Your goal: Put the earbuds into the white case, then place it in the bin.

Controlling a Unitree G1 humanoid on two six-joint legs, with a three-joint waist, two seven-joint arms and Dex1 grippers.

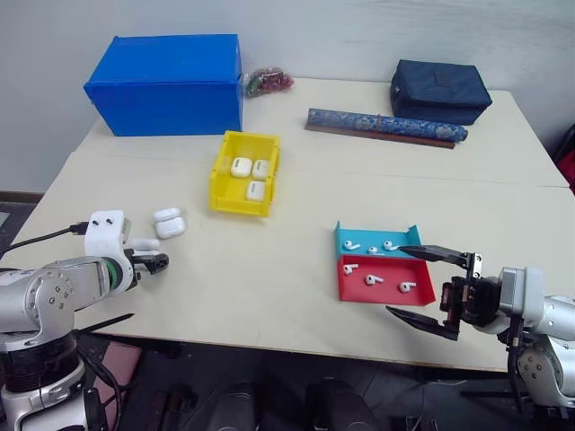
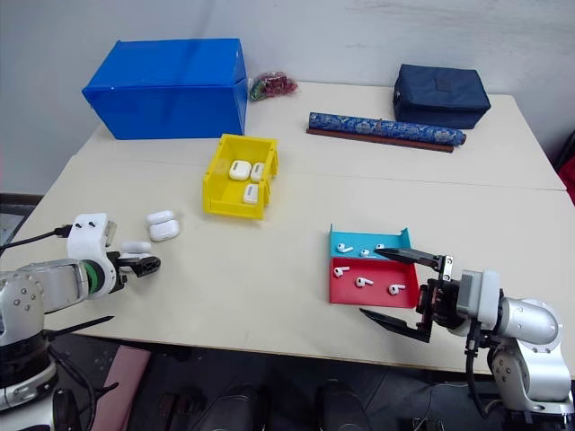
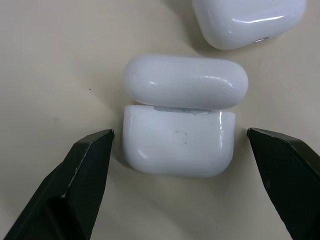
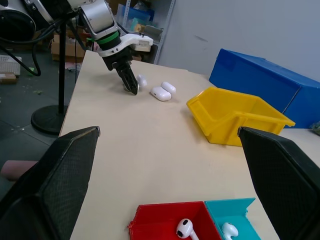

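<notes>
Over on the left, the left gripper (image 1: 154, 261) hovers above the table (image 1: 269, 287), its two fingers (image 3: 75, 175) spread wide to either side of a white case (image 3: 179, 142). Neither finger touches it; there is a gap on both sides. The case lies on the table with its lid (image 3: 186, 81) open. One more case (image 1: 169, 222), also open, lies just beyond it.

Further along is the yellow bin (image 1: 225, 199), with three cases already lying in it, and behind it the big blue box (image 1: 166, 83).

To the right of the middle sit the trays, a teal tray (image 1: 346, 235) with a red tray (image 1: 355, 289) touching it in front, each with three earbuds (image 1: 374, 279). The right gripper (image 1: 429, 289) hovers just beside the red tray, fingers wide and holding nothing.

What worries me: the case is glossy and rounded, so if the fingers close off-centre it could squirt out or spin away, maybe knocking its neighbour. A squeeze across the lid seam could also make the lid swing shut. And those earbuds are tiny and slick; the right fingers could easily flick one out of the tray.
</notes>
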